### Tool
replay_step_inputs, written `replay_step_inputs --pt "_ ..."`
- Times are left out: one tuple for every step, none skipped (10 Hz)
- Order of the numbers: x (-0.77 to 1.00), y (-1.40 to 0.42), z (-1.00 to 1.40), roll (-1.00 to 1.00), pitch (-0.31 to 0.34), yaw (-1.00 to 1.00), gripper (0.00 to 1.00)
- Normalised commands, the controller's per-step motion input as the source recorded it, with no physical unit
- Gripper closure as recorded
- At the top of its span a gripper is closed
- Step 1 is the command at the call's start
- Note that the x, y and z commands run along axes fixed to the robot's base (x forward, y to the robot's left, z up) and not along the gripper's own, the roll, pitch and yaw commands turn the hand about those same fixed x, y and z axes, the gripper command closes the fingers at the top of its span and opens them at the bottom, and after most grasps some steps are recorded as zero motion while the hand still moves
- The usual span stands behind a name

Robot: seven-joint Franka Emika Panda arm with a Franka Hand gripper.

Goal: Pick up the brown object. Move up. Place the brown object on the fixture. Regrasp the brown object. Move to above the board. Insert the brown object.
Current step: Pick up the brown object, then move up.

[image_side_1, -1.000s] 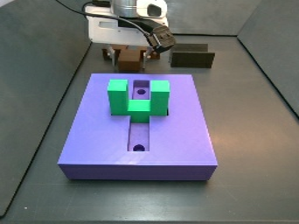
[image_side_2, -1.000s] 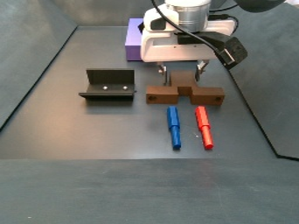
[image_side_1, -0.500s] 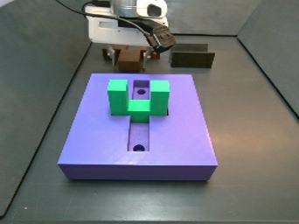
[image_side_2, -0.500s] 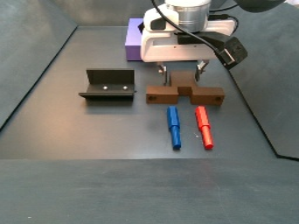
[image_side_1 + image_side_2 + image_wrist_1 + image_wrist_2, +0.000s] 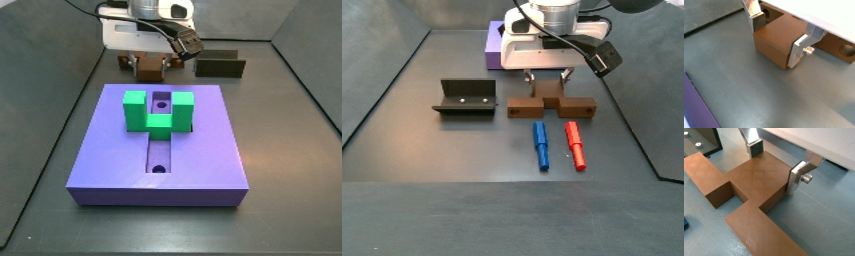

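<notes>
The claw [image 5: 777, 162] stayed low, its fingers [image 5: 799, 174] closed on the brown block [image 5: 747, 190]. Nothing else had shifted. The block stood grasped on the floor.

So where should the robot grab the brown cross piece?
Best from straight above, on the short middle stub of the brown object. It lies flat on the floor, and the stub's two side faces are flat and parallel. The gripper already grips it, one finger on each side.

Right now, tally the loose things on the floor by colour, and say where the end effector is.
Brown: 1, brown object, end effector gripping its stem
Dark olive: 1, fixture
Blue: 1, peg
Red: 1, peg
Purple: 1, board
Green: 1, block
Total: 6
</notes>
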Motion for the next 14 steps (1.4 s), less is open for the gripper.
replay_step_inputs --pt "0.0 0.0 0.0 0.0 0.0 0.0 1.0" --pt "0.0 0.0 0.0 0.0 0.0 0.0 1.0" --pt "0.0 0.0 0.0 0.0 0.0 0.0 1.0" --pt "0.0 0.0 0.0 0.0 0.0 0.0 1.0" --pt "0.0 0.0 0.0 0.0 0.0 0.0 1.0" --pt "0.0 0.0 0.0 0.0 0.0 0.0 1.0" --pt "0.0 0.0 0.0 0.0 0.0 0.0 1.0" --pt "0.0 0.0 0.0 0.0 0.0 0.0 1.0" --pt "0.0 0.0 0.0 0.0 0.0 0.0 1.0" --pt "0.0 0.0 0.0 0.0 0.0 0.0 1.0" --pt "0.0 0.0 0.0 0.0 0.0 0.0 1.0" --pt "0.0 0.0 0.83 0.0 0.0 0.0 1.0" --pt "-0.02 -0.01 0.81 0.0 0.013 0.02 1.0" --pt "-0.05 0.0 0.52 0.02 0.014 0.02 1.0"
